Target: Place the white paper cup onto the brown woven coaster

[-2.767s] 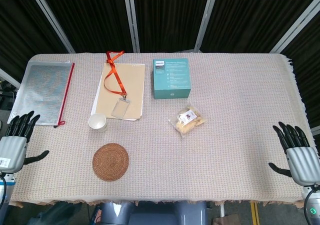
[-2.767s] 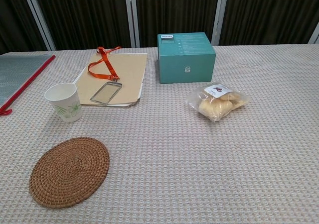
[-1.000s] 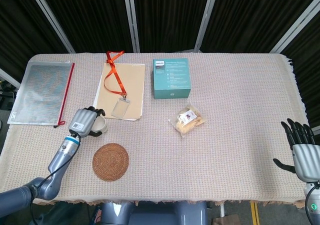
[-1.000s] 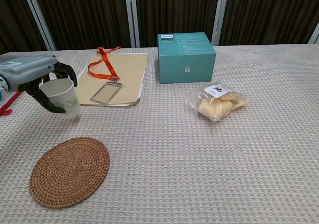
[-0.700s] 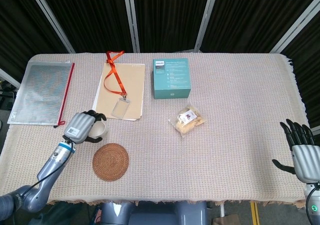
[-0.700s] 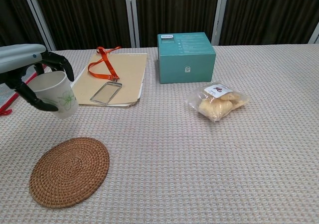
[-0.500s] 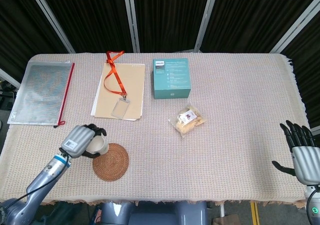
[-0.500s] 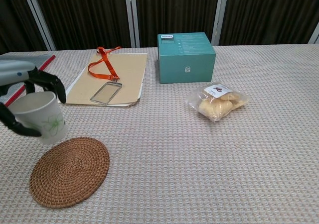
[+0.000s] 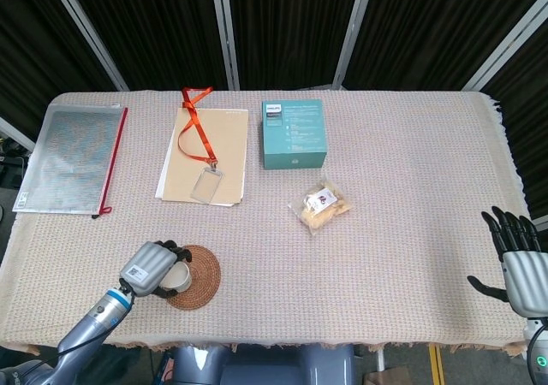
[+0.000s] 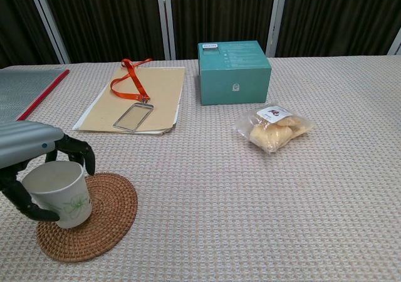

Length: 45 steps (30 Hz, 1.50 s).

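Observation:
The white paper cup point(image 10: 59, 192) with a green leaf print is upright in my left hand point(image 10: 28, 163), whose fingers wrap its sides. The cup point(image 9: 177, 275) is over the left part of the brown woven coaster point(image 9: 199, 276); in the chest view its base looks on or just above the coaster point(image 10: 103, 216), and I cannot tell if it touches. My left hand point(image 9: 152, 269) reaches in from the table's near left edge. My right hand point(image 9: 518, 265) hangs off the table's right edge, fingers spread, holding nothing.
A tan folder point(image 9: 205, 154) with an orange lanyard and badge point(image 9: 205, 180) lies behind the coaster. A teal box point(image 9: 293, 133) and a bag of snacks point(image 9: 322, 204) sit mid-table. A clear zip pouch point(image 9: 73, 158) lies at the far left.
My left hand took hold of the cup, lifted it from beside the folder and carried it toward the near edge, over the coaster. The right hand barely moved.

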Each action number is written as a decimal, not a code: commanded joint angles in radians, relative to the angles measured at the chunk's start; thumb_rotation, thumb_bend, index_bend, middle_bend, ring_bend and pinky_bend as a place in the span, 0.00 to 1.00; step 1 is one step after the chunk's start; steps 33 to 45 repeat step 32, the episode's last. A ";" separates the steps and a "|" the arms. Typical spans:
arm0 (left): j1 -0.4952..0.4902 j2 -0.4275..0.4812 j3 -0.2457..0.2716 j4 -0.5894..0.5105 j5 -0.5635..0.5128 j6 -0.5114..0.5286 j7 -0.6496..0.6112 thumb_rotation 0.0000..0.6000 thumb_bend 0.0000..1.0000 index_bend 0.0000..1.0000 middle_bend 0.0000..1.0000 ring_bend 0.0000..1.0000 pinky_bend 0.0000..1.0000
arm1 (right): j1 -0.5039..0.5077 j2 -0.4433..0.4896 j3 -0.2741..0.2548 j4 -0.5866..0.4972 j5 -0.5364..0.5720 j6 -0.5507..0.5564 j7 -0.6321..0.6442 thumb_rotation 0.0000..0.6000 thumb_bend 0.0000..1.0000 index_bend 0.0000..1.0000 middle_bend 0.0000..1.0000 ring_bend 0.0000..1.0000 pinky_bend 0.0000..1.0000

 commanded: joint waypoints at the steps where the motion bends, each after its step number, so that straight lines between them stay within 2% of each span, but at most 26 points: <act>1: -0.005 -0.034 -0.003 0.029 -0.014 -0.007 0.016 1.00 0.04 0.29 0.35 0.24 0.40 | 0.001 0.001 0.002 0.002 0.003 -0.001 0.004 1.00 0.00 0.00 0.00 0.00 0.00; 3: -0.005 -0.045 -0.002 0.038 -0.010 -0.003 0.015 1.00 0.00 0.17 0.17 0.11 0.28 | 0.001 0.002 0.004 0.004 0.005 -0.002 0.006 1.00 0.00 0.00 0.00 0.00 0.00; 5: -0.005 -0.049 -0.001 0.040 -0.002 0.000 0.003 1.00 0.00 0.06 0.04 0.02 0.14 | 0.001 0.002 0.004 0.004 0.007 -0.003 0.007 1.00 0.00 0.00 0.00 0.00 0.00; 7: -0.004 -0.046 0.003 0.036 0.012 0.000 -0.019 1.00 0.00 0.01 0.00 0.00 0.04 | 0.002 0.003 0.005 0.005 0.007 -0.004 0.008 1.00 0.00 0.00 0.00 0.00 0.00; 9: 0.001 -0.026 0.006 0.017 0.037 0.015 -0.046 1.00 0.00 0.00 0.00 0.00 0.00 | 0.002 0.003 0.005 0.004 0.008 -0.004 0.009 1.00 0.00 0.00 0.00 0.00 0.00; 14: 0.037 0.051 0.011 -0.030 0.108 0.113 -0.070 1.00 0.00 0.00 0.00 0.00 0.00 | 0.001 0.006 0.003 0.000 0.001 -0.001 0.012 1.00 0.00 0.00 0.00 0.00 0.00; 19: 0.149 0.164 0.022 -0.064 0.187 0.345 -0.059 1.00 0.00 0.00 0.00 0.00 0.00 | -0.002 0.013 -0.002 -0.009 -0.016 0.007 0.019 1.00 0.00 0.00 0.00 0.00 0.00; 23: 0.266 0.206 0.048 -0.049 0.229 0.534 -0.059 1.00 0.00 0.00 0.00 0.00 0.00 | -0.006 0.015 -0.008 -0.006 -0.027 0.012 0.018 1.00 0.00 0.00 0.00 0.00 0.00; 25: 0.304 0.216 0.060 -0.042 0.239 0.584 -0.080 1.00 0.00 0.00 0.00 0.00 0.00 | -0.008 0.015 -0.012 -0.005 -0.030 0.013 0.021 1.00 0.00 0.00 0.00 0.00 0.00; 29: 0.342 0.240 0.077 -0.027 0.247 0.616 -0.186 1.00 0.00 0.00 0.00 0.00 0.00 | -0.011 0.019 -0.013 -0.006 -0.038 0.021 0.032 1.00 0.00 0.00 0.00 0.00 0.00; 32: 0.348 0.249 0.073 -0.007 0.242 0.613 -0.218 1.00 0.00 0.00 0.00 0.00 0.00 | -0.014 0.023 -0.013 -0.008 -0.043 0.029 0.037 1.00 0.00 0.00 0.00 0.00 0.00; 45: 0.348 0.249 0.073 -0.007 0.242 0.613 -0.218 1.00 0.00 0.00 0.00 0.00 0.00 | -0.014 0.023 -0.013 -0.008 -0.043 0.029 0.037 1.00 0.00 0.00 0.00 0.00 0.00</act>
